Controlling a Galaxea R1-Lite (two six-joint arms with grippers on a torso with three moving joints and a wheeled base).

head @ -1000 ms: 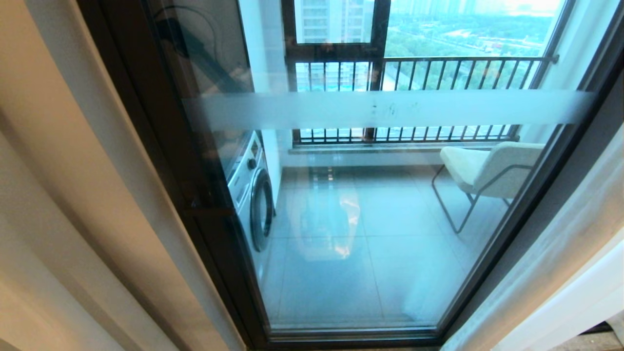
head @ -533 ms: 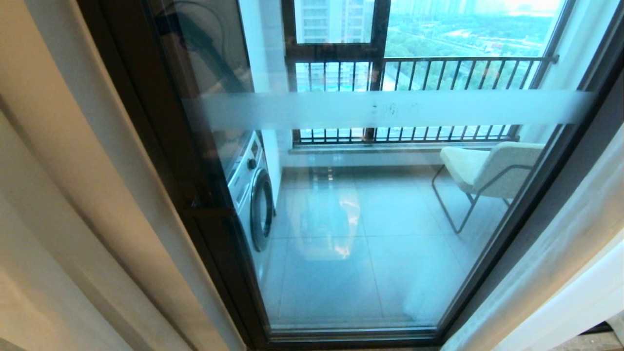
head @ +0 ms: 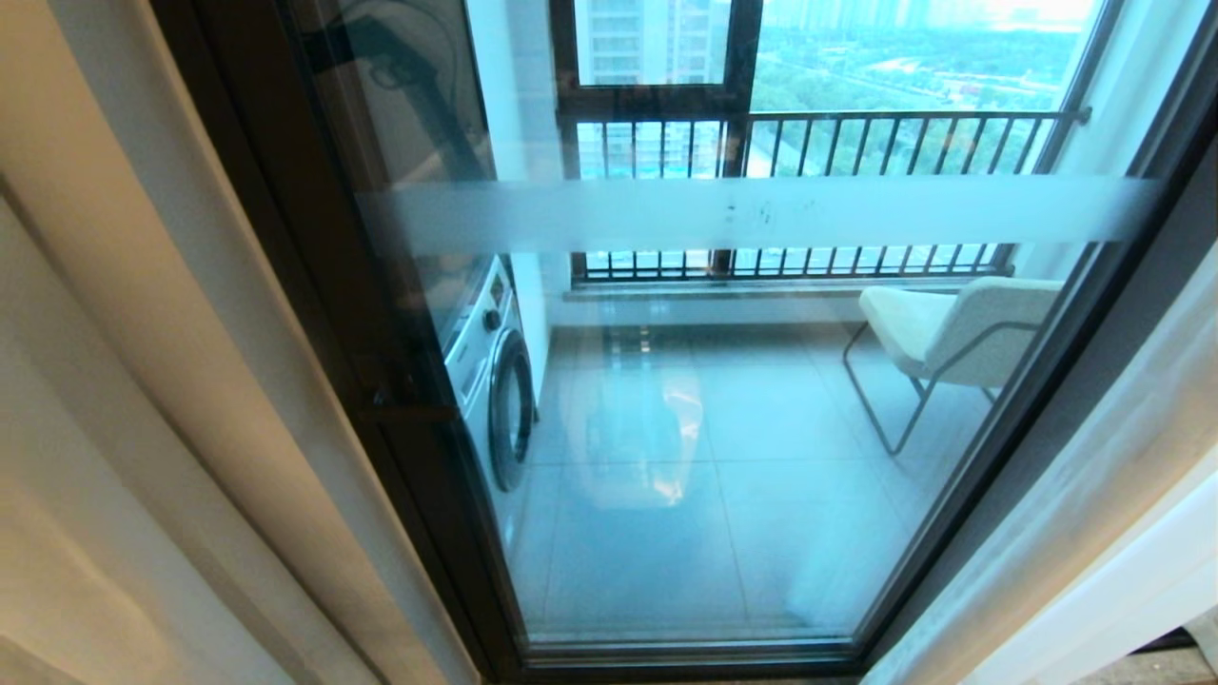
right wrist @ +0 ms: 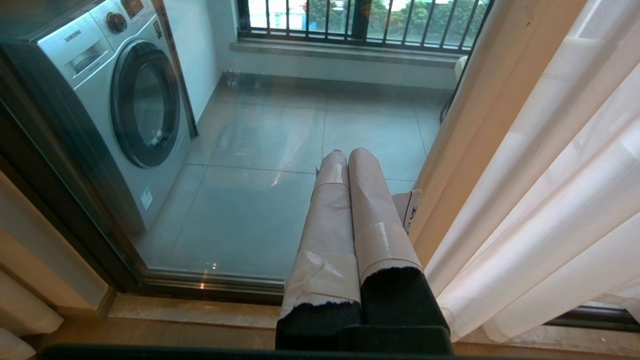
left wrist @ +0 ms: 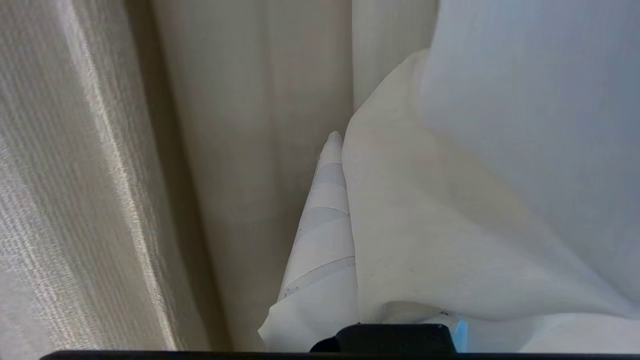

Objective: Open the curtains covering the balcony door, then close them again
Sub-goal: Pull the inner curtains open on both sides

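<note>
The balcony door stands uncovered, its frosted band across the glass. Sheer white curtains hang gathered at both sides: one panel on the right, pale folds at the lower left. In the left wrist view, my left gripper is shut on a fold of the sheer curtain. The fabric drapes over one finger, so only the other taped finger shows. My right gripper is shut and empty, low before the glass beside the right curtain. Neither arm shows directly in the head view.
A thick beige drape hangs left of the dark door frame. Behind the glass are a washing machine, a pale chair and a barred railing. A stone sill runs under the door.
The pale fabric fold at the lower left of the head view has shifted and spread. The arm's reflection in the upper-left glass has moved. The door and right curtain are unchanged.
</note>
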